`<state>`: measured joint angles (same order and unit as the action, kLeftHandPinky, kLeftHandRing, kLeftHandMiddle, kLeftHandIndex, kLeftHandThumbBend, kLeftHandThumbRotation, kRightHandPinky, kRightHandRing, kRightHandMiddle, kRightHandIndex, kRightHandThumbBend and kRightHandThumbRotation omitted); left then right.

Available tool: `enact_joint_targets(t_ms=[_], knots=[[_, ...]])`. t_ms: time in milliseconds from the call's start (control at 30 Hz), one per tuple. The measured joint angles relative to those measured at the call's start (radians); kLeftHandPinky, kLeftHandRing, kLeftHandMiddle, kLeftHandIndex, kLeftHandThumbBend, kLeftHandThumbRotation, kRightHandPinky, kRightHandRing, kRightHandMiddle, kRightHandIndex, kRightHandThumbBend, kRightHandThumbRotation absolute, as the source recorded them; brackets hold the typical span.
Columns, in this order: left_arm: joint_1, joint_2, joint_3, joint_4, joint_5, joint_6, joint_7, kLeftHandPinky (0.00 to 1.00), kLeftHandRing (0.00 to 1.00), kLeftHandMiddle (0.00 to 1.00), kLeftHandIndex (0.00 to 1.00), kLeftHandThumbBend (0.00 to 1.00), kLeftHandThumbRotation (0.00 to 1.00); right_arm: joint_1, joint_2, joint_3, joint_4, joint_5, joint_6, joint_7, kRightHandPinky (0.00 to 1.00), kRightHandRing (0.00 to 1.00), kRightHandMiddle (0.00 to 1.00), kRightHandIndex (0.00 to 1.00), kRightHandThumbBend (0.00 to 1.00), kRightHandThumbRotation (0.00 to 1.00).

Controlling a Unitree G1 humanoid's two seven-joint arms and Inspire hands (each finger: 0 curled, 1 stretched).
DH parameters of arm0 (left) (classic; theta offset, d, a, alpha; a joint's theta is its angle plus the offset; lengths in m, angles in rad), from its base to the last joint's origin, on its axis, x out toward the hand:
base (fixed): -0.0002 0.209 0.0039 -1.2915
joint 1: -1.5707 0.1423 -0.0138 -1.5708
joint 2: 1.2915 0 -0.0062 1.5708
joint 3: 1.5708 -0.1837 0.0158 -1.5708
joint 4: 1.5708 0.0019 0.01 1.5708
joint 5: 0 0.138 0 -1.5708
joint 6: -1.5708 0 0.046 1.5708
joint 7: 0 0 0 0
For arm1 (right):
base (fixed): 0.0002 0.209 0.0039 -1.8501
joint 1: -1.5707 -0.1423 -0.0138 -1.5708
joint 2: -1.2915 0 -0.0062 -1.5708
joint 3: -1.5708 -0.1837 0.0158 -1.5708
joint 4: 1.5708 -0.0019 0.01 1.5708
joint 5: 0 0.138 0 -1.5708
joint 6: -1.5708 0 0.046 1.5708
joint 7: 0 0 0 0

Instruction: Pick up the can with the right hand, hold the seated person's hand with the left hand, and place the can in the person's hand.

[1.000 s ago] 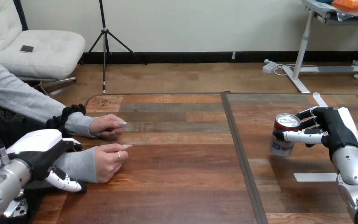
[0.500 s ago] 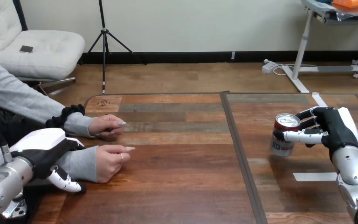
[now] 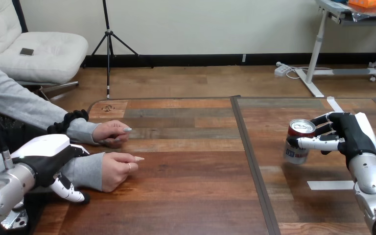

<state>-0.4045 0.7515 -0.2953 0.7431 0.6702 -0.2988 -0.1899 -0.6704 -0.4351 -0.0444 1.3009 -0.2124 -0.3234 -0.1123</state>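
Can (image 3: 298,147): upright, right side of the worktop (image 3: 191,196).
Right robot hand (image 3: 352,134): wrapped round the can.
Left robot hand (image 3: 46,154): near left, over the sleeve behind the person's near hand (image 3: 117,169); grip cannot be told.
Done: can grasped.
Left: carry across, handover.

Can (image 3: 299,142) right, person's hands (image 3: 115,169) left

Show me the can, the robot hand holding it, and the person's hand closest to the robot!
can (image 3: 294,154): head view, on its side near the bottom.
right hand (image 3: 355,133): head view, on the hand's black back.
person's nearer hand (image 3: 116,170): head view, on the back of the hand.
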Motion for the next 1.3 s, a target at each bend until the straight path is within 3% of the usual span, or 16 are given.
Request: enact_joint_targets(t_ms=[400,767,1033,1300], knots=[[-0.011,0.003,-0.001,-0.005,0.001,0.012,-0.034,0.49,0.63,0.70,0.71,0.98,0.03,0.000,0.000,-0.001,0.000,0.001,-0.005,0.000,0.36,0.41,0.45,0.47,0.78,0.00],[-0.037,0.003,-0.012,0.004,0.015,0.026,-0.054,0.43,0.53,0.62,0.62,0.87,0.00,0.000,0.000,-0.004,0.000,0.008,-0.007,0.000,0.36,0.40,0.45,0.46,0.77,0.00],[-0.046,0.003,-0.013,0.023,0.014,0.013,-0.047,0.39,0.48,0.55,0.54,0.78,0.00,0.000,0.000,-0.003,0.000,0.007,-0.007,0.000,0.36,0.41,0.46,0.47,0.77,0.00],[-0.046,0.004,-0.013,0.050,0.015,-0.031,-0.004,0.35,0.43,0.50,0.48,0.75,0.00,0.000,0.000,-0.003,0.000,0.007,-0.007,0.000,0.37,0.42,0.46,0.47,0.78,0.00]])
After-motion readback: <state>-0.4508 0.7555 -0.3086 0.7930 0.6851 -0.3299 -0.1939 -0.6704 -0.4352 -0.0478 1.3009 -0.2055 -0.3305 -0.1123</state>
